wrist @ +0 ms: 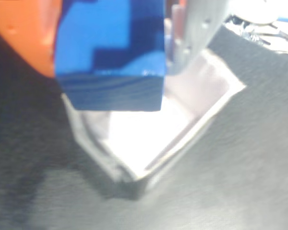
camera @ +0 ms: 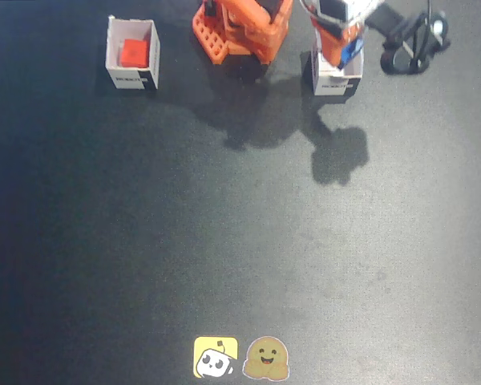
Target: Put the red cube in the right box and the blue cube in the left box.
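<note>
Red cube (camera: 133, 53): you see it inside the box at left (camera: 131, 54).
Blue cube (camera: 351, 51): held by the gripper (camera: 342, 50) over the box at right (camera: 337, 77).

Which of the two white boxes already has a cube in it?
The box at upper left of the fixed view: the red cube sits inside. The other box lies under the pincer.

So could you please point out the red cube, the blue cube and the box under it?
red cube (camera: 134, 53), fixed view, top face.
blue cube (wrist: 110, 43), wrist view, near face.
box (wrist: 209, 112), wrist view, right wall.
</note>
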{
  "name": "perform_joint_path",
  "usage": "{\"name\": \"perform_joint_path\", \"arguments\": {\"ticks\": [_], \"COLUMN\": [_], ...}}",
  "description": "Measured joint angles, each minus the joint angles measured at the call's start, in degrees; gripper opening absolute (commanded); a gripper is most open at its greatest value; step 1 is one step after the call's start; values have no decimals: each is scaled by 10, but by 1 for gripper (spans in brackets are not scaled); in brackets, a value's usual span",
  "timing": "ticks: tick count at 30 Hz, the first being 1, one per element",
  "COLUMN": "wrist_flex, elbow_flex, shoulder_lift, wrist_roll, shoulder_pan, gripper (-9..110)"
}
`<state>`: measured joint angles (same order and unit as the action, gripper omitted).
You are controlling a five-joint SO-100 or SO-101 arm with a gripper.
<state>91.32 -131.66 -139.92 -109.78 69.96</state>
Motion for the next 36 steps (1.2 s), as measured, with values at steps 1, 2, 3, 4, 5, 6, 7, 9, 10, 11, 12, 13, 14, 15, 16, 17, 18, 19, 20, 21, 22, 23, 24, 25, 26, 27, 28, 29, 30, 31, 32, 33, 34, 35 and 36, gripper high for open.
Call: {"name": "perform_joint_path", "arguments": {"ticks": [1, 2, 3, 4, 5, 6, 7, 9, 10, 11, 12, 13, 14, 15, 16, 17, 18, 19, 20, 21, 22, 23, 24, 25, 26, 27, 28, 29, 30, 31, 32, 33, 34, 35, 36], "wrist_flex": [-3, -7, -11, -16, -21, -24, -26, -31, -34, -39, -43, -47, -53, -56, -60, -63, -66, -69, -70, -70, -70, -73, -76, -79, -81, -83, -84, -86, -89, -91, -91, -91, -91, -91, -91], "elbow_flex": [-8, -15, -21, -27, -33, -35, -35, -43, -47, -51, -54, -58, -62, -65, -68, -69, -71, -71, -71, -73, -76, -76, -76, -76, -80, -80, -80, -80, -80, -80, -80, -80, -81, -83, -85], "shoulder_lift": [-2, -4, -7, -9, -9, -9, -9, -10, -10, -11, -11, -11, -11, -11, -11, -11, -11, -11, -11, -11, -11, -11, -11, -11, -11, -11, -11, -11, -11, -11, -11, -12, -15, -18, -21], "wrist_roll": [-3, -5, -6, -6, -6, -6, -7, -6, -6, -6, -6, -6, -6, -6, -6, -6, -4, -2, -1, -1, 0, 0, 0, 0, 0, 0, 0, 1, 4, 5, 5, 6, 8, 8, 10], "shoulder_pan": [7, 13, 19, 22, 22, 21, 23, 33, 36, 36, 34, 33, 33, 36, 40, 40, 40, 37, 37, 37, 37, 37, 37, 37, 37, 37, 37, 39, 40, 41, 41, 41, 41, 41, 41], "gripper": [9, 9, 9, 9, 9, 9, 9, 9, 9, 9, 9, 9, 9, 9, 9, 9, 9, 9, 9, 9, 10, 10, 10, 10, 11, 13, 14, 14, 15, 16, 16, 17, 18, 18, 18]}}
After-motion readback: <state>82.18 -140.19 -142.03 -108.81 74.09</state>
